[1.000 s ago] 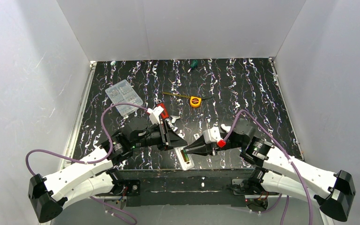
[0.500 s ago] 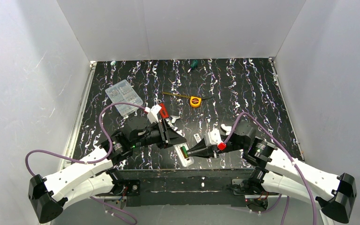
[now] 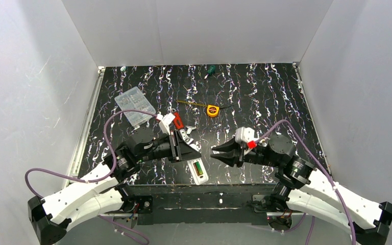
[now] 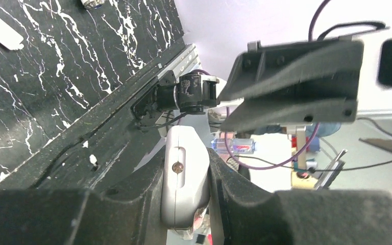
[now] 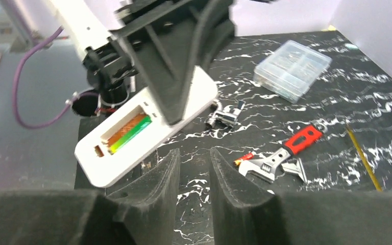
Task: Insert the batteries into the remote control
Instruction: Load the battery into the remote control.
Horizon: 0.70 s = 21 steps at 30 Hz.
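The white remote control [image 3: 199, 171] hangs over the table's near edge with its bay facing up. My left gripper [image 3: 196, 151] is shut on its far end. In the left wrist view the remote [image 4: 184, 178] sits end-on between the left gripper's [image 4: 185, 168] jaws. In the right wrist view the remote [image 5: 132, 140] holds green and orange batteries [image 5: 127, 133] in its bay. Another small red and yellow battery [image 5: 244, 159] lies by the wrench. My right gripper [image 3: 214, 152] is narrowly open and empty, just right of the remote; its fingers [image 5: 166, 173] have bare table between them.
A red-handled wrench [image 5: 286, 152], a silver metal piece [image 5: 227, 115] and a clear plastic box [image 5: 292, 69] lie beyond the remote. A yellow tape measure [image 3: 213, 110], a pencil [image 3: 194, 103] and a green screwdriver [image 3: 210, 70] lie farther back. A flat white strip [image 4: 0, 30] lies on the table.
My right gripper has pulled back up and to the right, away from the remote's bay. The left gripper and remote have shifted slightly left.
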Motion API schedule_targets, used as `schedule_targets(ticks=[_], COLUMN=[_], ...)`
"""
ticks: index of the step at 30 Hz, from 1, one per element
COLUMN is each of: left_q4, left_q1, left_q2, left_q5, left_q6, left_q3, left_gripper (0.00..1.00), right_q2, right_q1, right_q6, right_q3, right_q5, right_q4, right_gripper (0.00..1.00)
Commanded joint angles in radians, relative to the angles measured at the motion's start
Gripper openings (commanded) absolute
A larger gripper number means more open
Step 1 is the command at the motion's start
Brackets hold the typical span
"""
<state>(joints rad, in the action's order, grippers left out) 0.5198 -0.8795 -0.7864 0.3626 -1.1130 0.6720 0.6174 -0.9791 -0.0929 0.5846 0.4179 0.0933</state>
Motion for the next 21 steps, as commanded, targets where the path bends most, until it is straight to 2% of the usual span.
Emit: schedule_targets(ticks=[1,5,8,14,21], left_q4=[-0.031,-0.116,-0.181,-0.189,-0.189], left_q1=[-0.001,-0.001,-0.001,-0.001,-0.001], left_q2=[0.049,0.062,0.053,0.04,0.035], left_q5=[0.076,0.082,0.074,0.035,-0.043], left_q6=[0.194,0.341,0.402,0.424,0.407], left_q3=[0.073,0.119,0.155,0.172,0.173], left_gripper=[0.0,0.0,0.0,0.0,0.0], right_q2=[0.002,0.068,0.101,0.111,0.149], right_q1=[0.002,0.001,-0.002,-0.031,-0.112], right_q6=[0.243,0.375,0.471,0.54,0.558], right_q3=[0.11,0.192,0.21,0.196,0.197], right_q5=[-0.209,-0.165,-0.136,-0.138,-0.223], right_q4=[-0.057,-0.176,-0.188,-0.162,-0.123], right_gripper=[0.39,0.62,0.72,0.79,0.81])
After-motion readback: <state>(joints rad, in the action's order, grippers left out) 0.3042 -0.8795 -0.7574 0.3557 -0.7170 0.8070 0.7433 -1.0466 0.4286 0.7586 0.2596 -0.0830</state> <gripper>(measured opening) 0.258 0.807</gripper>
